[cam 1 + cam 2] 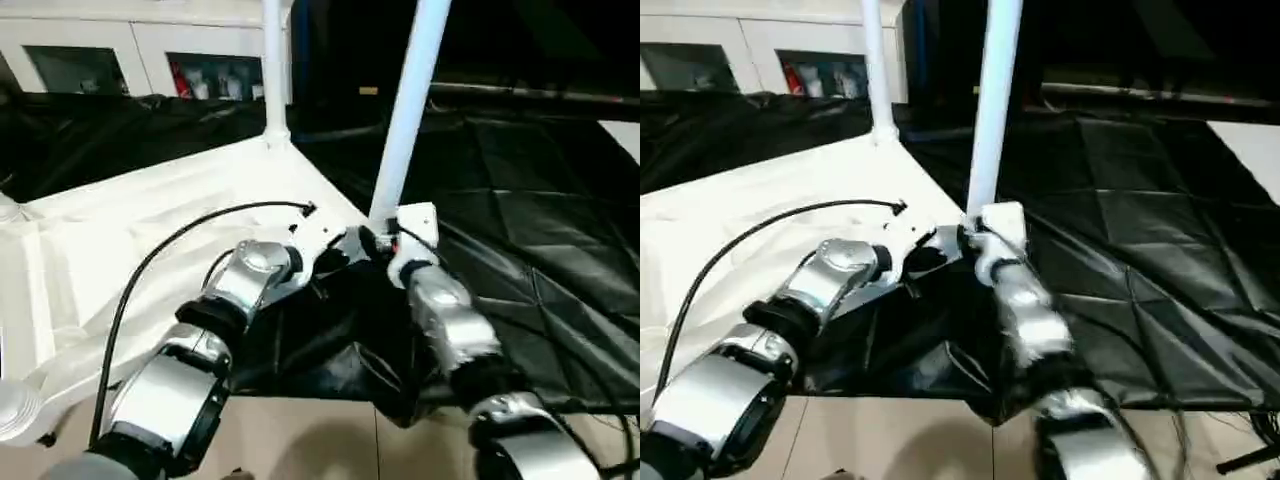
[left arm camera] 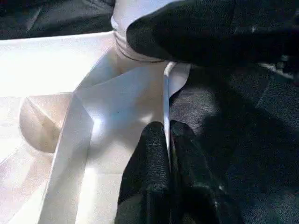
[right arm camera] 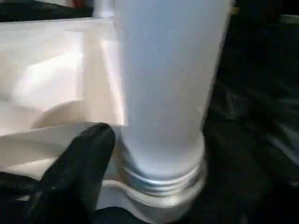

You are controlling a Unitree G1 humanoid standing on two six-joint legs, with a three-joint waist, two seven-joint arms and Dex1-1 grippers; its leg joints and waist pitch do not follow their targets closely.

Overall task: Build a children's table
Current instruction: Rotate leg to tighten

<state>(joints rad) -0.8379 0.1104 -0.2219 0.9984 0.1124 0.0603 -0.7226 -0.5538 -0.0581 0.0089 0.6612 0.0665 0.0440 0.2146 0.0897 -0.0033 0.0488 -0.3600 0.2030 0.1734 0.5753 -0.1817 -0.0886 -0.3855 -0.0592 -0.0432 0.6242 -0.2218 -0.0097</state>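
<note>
Tabletop (image 1: 150, 230) upside down on black sheet (image 1: 540, 220) | far leg (image 1: 272, 70) and near leg (image 1: 405, 120) upright in corner sockets | left pincer (image 2: 167, 140) clenched on the top's edge | right pincer (image 1: 385, 243) at near leg's base, grip unclear | remaining legs unclear

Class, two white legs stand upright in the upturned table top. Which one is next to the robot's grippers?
The near leg, at the top's closest corner, leaning slightly; the right gripper is at its base. The far leg stands at the back corner, away from both grippers.
</note>
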